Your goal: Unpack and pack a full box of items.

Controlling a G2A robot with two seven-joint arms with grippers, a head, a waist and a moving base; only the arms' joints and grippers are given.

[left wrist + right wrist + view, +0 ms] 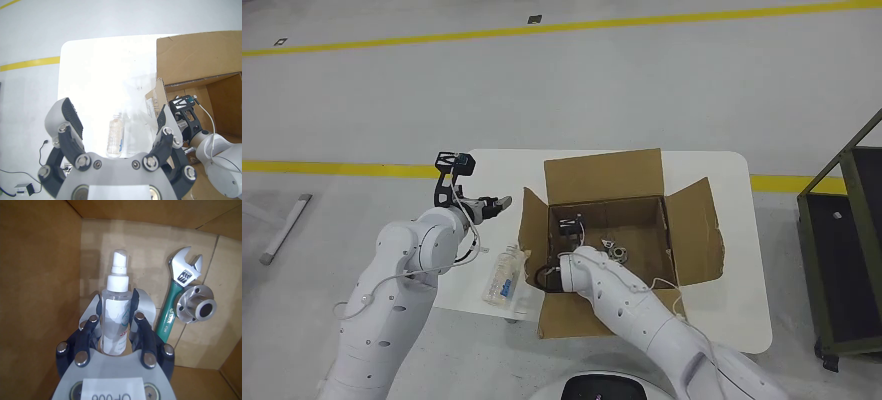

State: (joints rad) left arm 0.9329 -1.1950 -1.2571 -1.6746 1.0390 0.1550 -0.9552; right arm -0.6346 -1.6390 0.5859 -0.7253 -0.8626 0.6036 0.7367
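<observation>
An open cardboard box (602, 175) stands on the white table (712, 170). My right gripper (117, 302) is down inside the box (37, 275), shut on a clear spray bottle (115, 315) with a white pump top. Beside it on the box floor lie a green-handled adjustable wrench (170, 311) and a metal flange (196, 306) resting against the wrench. My left gripper (117, 113) hangs open and holds nothing, above the table left of the box (189, 62). Below it a clear plastic bottle (114, 136) lies on the table (504, 277). The right gripper (567, 232) sits at the box's left inner wall.
The box flaps are folded out on all sides. A dark metal cart (842, 260) stands on the floor to the right of the table. Bare table top (98, 75) stretches beyond the plastic bottle. Cables and a small adapter (28, 189) lie on the floor.
</observation>
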